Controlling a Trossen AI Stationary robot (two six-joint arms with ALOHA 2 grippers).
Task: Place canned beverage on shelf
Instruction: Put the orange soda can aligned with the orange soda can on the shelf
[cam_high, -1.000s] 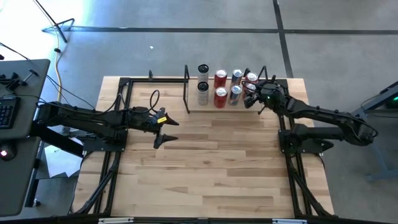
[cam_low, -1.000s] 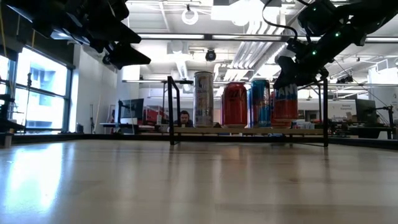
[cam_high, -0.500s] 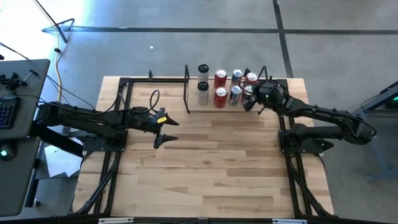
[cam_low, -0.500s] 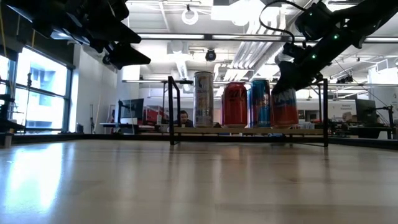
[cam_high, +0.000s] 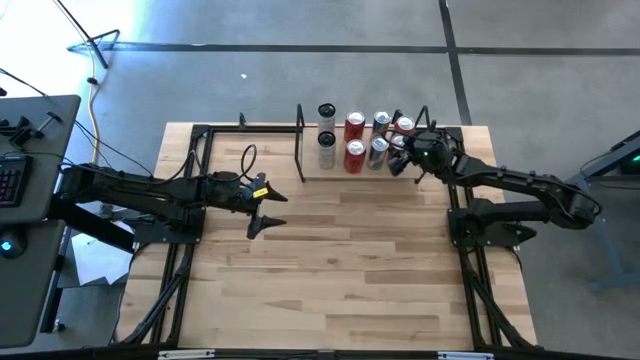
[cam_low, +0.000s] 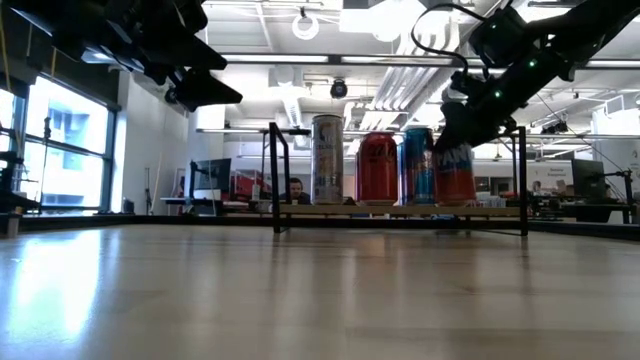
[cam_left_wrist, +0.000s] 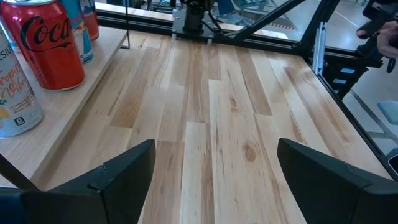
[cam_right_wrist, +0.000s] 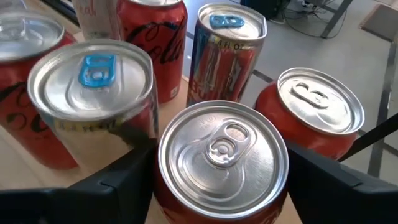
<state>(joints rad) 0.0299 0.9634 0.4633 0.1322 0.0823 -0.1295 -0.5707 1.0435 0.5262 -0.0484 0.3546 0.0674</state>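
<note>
The shelf (cam_high: 340, 172) is a narrow light-wood board (cam_low: 400, 211) in a black rod frame at the table's far edge. Several cans stand on it by their bases: silver (cam_high: 327, 140), red (cam_high: 354, 152) and blue-and-silver (cam_high: 381, 122). My right gripper (cam_high: 405, 155) is at the shelf's right end, shut on a red-orange can (cam_low: 455, 172), whose silver top (cam_right_wrist: 221, 152) shows between the fingers. My left gripper (cam_high: 265, 210) hangs open and empty above the table's left middle; it also shows in its wrist view (cam_left_wrist: 214, 180). My right gripper pinches the red-orange can's upper side wall (cam_right_wrist: 168, 186) between its two fingers (cam_right_wrist: 124, 180), one on each side just below the rim. The fingers come slanting down from the table's right. The can is upright, its base at the shelf board among the other cans.
Red and blue-and-silver cans (cam_right_wrist: 93, 93) stand close on the far and left sides of the held can. Black upright rods (cam_low: 275, 175) frame the shelf's ends. The wooden tabletop (cam_high: 340, 270) in front of the shelf is bare; black frame rails run along its left and right sides.
My right gripper has gone down and slightly toward the table's left with the red-orange can, bringing it from above the shelf to the board beside the other cans. The can stays upright.
</note>
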